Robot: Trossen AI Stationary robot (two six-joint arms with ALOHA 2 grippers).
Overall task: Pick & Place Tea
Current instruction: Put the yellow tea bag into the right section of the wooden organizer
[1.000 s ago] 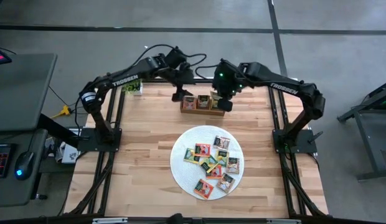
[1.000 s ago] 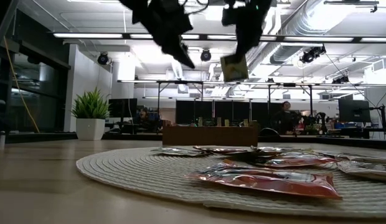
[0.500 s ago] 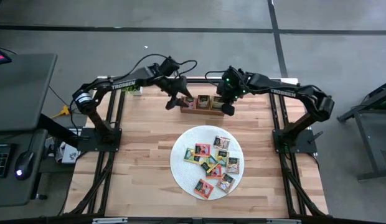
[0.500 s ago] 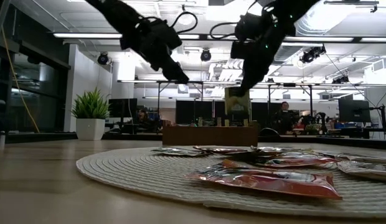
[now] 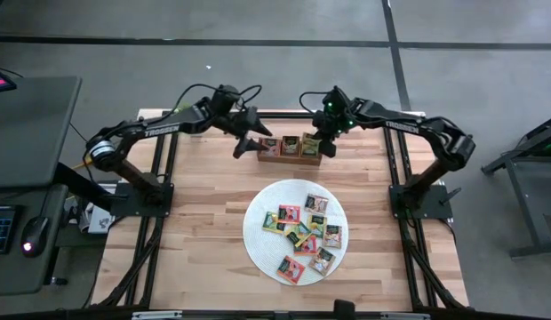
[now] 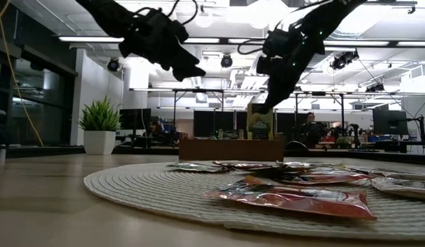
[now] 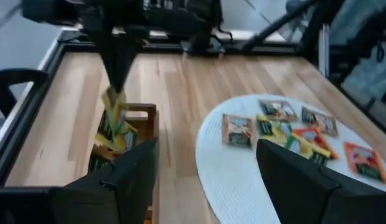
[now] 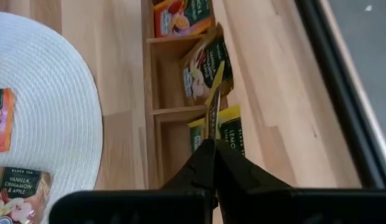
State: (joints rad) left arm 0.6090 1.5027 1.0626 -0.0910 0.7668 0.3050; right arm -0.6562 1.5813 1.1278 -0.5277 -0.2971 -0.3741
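The right gripper [image 8: 211, 134] is over the wooden tray [image 5: 289, 148] at the far edge of the tabletop [image 5: 204, 231]. Its jaws are clenched on the top edge of one yellow-green tea packet [image 8: 212, 102], which hangs upright over the tray's end compartment, the one nearest to the right side of the tabletop. In that compartment a yellow packet is already standing. The middle compartment has a dark packet [image 8: 208, 65] and the third one has a red packet [image 8: 180, 15].

The left gripper [image 5: 243, 147] is in the air just beside the other end of the tray, and its jaws are released with nothing between them.

The other tea packets [image 5: 302, 233] are scattered flat on the round white mat [image 5: 258, 240] in the middle of the tabletop, well apart from the tray. A small potted plant [image 6: 100, 125] stands at the far left corner.
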